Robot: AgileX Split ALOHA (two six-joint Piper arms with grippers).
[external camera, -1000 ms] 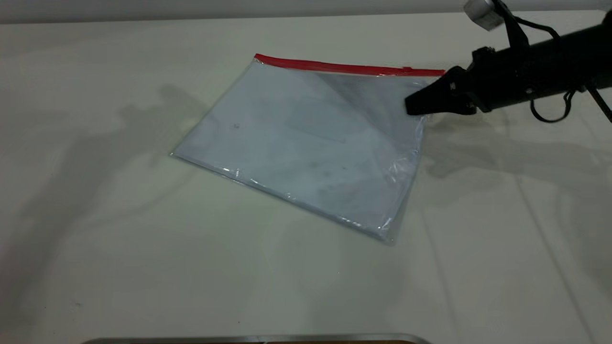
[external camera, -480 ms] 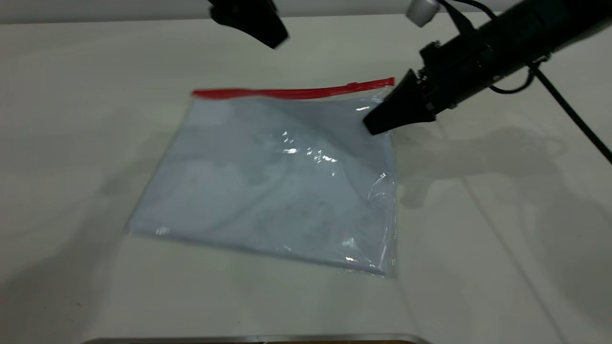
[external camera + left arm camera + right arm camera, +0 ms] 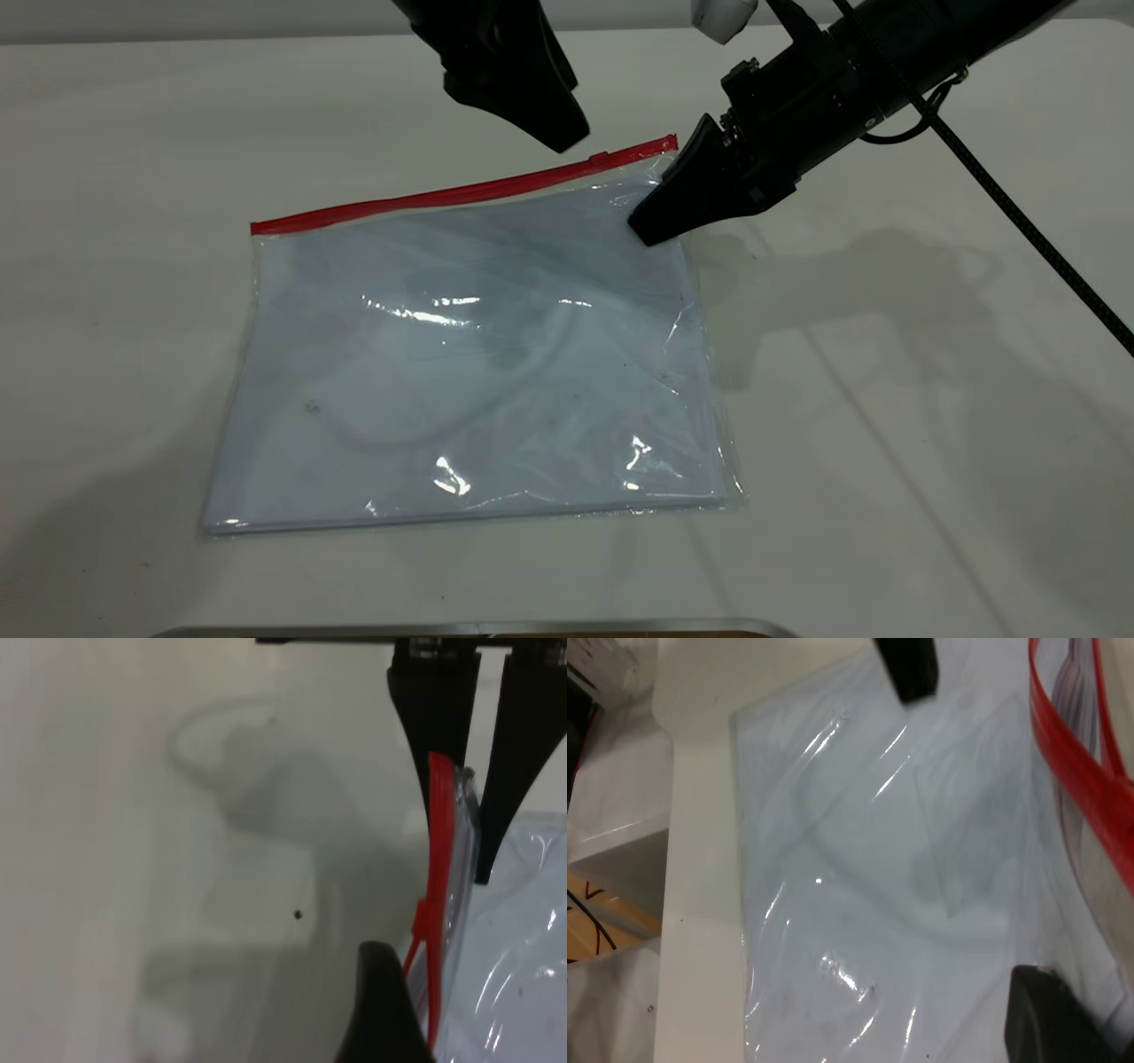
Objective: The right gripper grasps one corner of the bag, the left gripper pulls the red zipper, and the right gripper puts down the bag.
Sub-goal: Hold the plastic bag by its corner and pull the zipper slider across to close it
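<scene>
Bag (image 3: 461,354) corner pinched by left gripper, right gripper above.

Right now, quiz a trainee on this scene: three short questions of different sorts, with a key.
1. True or false: the right gripper holds the clear document pouch at the corner beside the red zipper.
2. Which is closest to the zipper's slider tab? A. the right gripper B. the pouch's near edge C. the table's front rim
3. Fill in: the sheets inside the pouch are ____.

Key: 1 false; 2 A; 3 white.
</scene>
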